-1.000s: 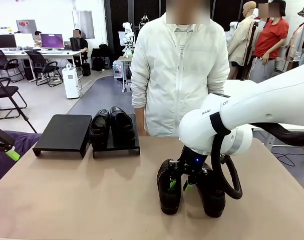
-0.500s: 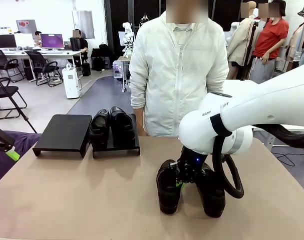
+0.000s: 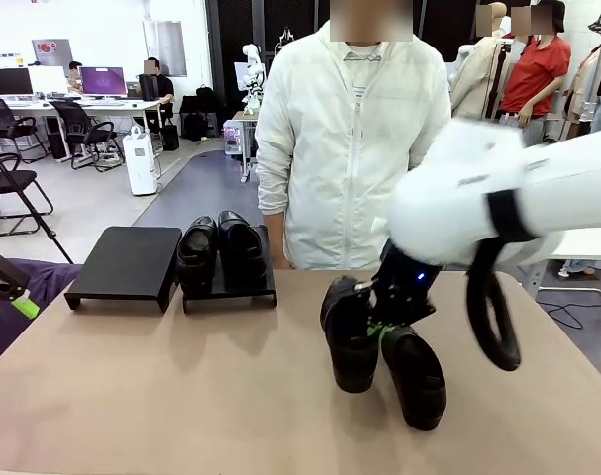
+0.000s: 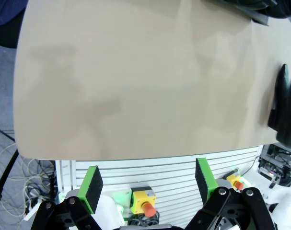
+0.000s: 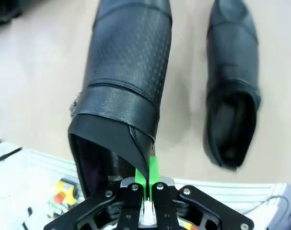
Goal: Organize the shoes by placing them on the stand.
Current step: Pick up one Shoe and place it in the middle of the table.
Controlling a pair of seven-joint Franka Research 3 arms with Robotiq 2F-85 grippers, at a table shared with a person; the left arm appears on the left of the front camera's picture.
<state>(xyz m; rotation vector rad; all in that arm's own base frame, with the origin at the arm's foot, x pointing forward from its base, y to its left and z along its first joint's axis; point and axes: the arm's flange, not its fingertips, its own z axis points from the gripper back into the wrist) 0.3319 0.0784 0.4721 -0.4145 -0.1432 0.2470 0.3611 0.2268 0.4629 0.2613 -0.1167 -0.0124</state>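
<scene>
- Observed right hand point(image 5: 147, 178) clamped on the collar of one glossy black leather slip-on shoe point(image 3: 350, 336), held tilted, right of centre over the beige table point(image 3: 161, 396).
- Found a matching black shoe point(image 3: 415, 378) lying just right of it, nearer.
- Logged two more black shoes point(image 3: 219, 252) side by side on the right matte-black platform point(image 3: 231, 294), far left; twin platform point(image 3: 127, 259) just left of it.
- Noted left hand point(image 4: 147, 184), fingers apart, above the near table edge.

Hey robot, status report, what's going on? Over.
Right gripper shut on one shoe, by its rim. Left gripper open, holding nothing. Second shoe on table; a pair on the stand. Person behind it.
</scene>
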